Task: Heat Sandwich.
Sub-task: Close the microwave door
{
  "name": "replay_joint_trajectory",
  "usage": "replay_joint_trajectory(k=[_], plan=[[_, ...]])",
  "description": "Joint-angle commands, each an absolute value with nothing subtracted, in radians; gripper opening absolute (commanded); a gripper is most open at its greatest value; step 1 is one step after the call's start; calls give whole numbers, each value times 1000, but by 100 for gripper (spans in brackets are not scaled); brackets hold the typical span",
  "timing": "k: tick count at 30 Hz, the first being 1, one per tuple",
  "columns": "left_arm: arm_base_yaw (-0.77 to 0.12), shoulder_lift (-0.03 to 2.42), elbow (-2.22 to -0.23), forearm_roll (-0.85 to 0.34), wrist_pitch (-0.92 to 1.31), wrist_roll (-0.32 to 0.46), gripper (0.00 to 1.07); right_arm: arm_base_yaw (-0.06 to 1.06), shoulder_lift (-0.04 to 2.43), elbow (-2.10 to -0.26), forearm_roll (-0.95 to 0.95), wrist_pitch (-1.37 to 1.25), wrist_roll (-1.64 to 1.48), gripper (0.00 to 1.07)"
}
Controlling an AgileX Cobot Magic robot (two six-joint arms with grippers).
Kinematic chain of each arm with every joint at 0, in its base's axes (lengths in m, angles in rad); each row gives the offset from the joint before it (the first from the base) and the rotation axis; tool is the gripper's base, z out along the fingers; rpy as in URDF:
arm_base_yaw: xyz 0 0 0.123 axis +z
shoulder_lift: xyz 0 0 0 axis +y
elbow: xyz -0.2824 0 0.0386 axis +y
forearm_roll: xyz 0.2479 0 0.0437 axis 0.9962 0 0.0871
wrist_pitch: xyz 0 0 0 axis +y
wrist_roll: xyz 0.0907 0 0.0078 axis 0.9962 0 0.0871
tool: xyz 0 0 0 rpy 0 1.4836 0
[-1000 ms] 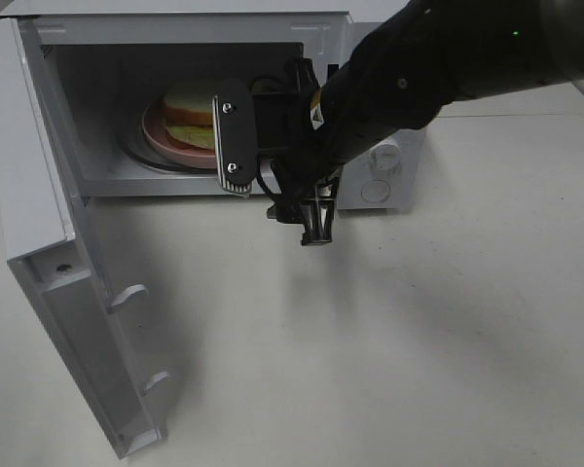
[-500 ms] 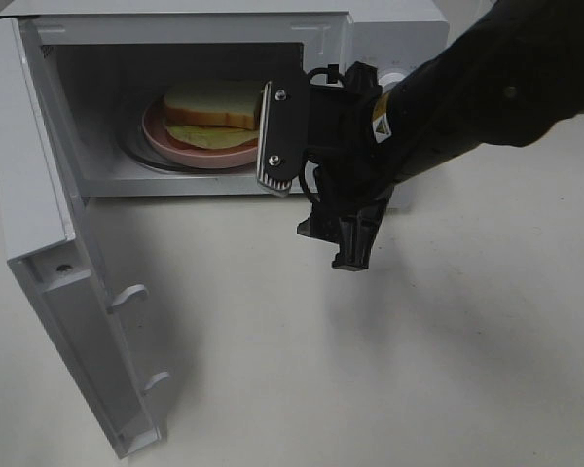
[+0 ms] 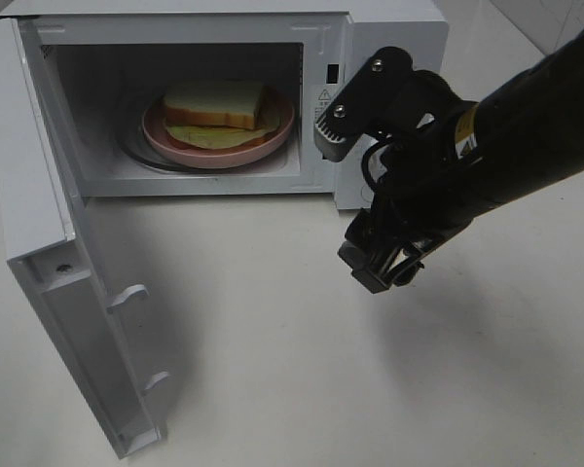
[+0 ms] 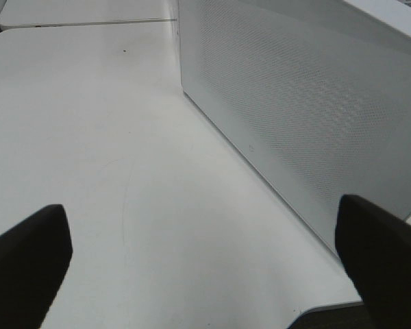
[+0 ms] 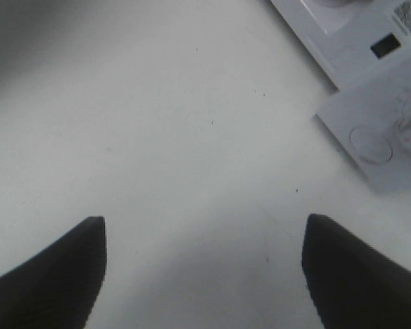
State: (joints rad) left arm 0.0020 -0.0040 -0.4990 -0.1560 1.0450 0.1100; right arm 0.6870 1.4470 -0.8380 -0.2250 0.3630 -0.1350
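Inside the open microwave, at the back of the table, the sandwich lies on a round pink plate; the plate sits on the glass turntable, and nothing touches the sandwich. White bread with a tan crust forms its top, and pale yellow-green filling shows beneath it, spreading towards the plate's rim. Swung wide to the left side of the high view, the microwave door stands open with its inner face and latch hooks showing. Out in front of the control panel, the right gripper hangs above the table, clear of the cavity; its jaws are spread apart and empty, one finger raised near the panel's edge and the other lower towards the tabletop; its own wrist view shows only bare table between the two dark fingertips of the right gripper. Beside a perforated white wall of the microwave, the left gripper is likewise released, jaws wide with nothing between them; it does not appear in the high view.
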Motion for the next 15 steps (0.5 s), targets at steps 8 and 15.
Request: replay_joint_trajectory(k=[8,15], plan=[[-3,-27,-496,-153,1039,104,101,690,1335,-827,-220,637,57,76],[-3,-27,-496,-153,1039,104,101,690,1222,-827,-219,815,118,76]])
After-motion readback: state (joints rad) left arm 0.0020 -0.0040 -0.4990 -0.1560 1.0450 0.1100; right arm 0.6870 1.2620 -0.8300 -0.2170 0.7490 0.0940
